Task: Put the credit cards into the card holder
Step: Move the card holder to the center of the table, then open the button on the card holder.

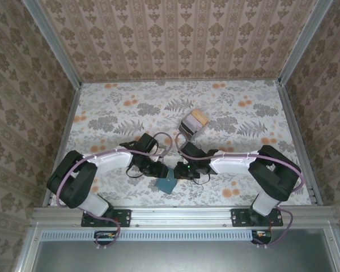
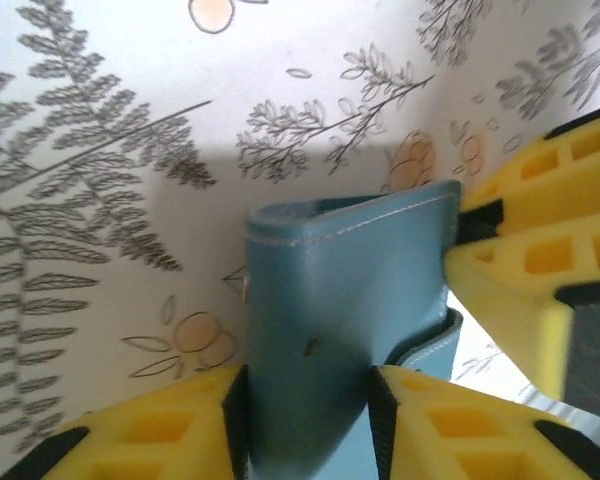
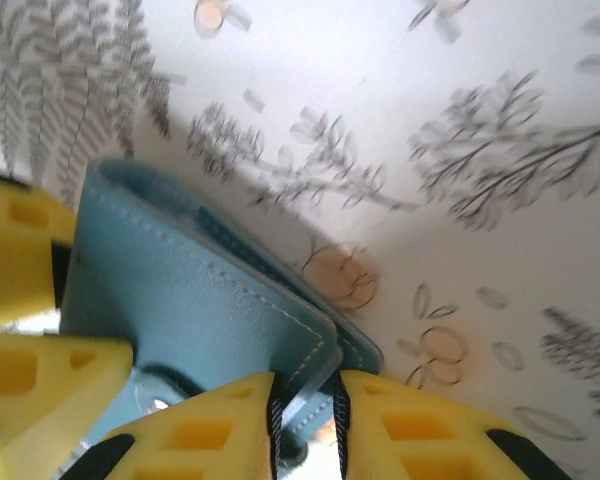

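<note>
The left gripper (image 2: 305,425) clamps the card holder (image 2: 350,270) steady while the right gripper (image 3: 305,405) pinches one flap, likely to open it.

box (image 1: 186,127) of credit cards (image 1: 197,118) on floral table (image 1: 113,113)

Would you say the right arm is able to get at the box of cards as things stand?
Probably not yet: the right arm has its jaws shut on a flap of the wallet, which the left arm grips too. The box stands just beyond, nothing between, so once freed it likely reaches.
</note>
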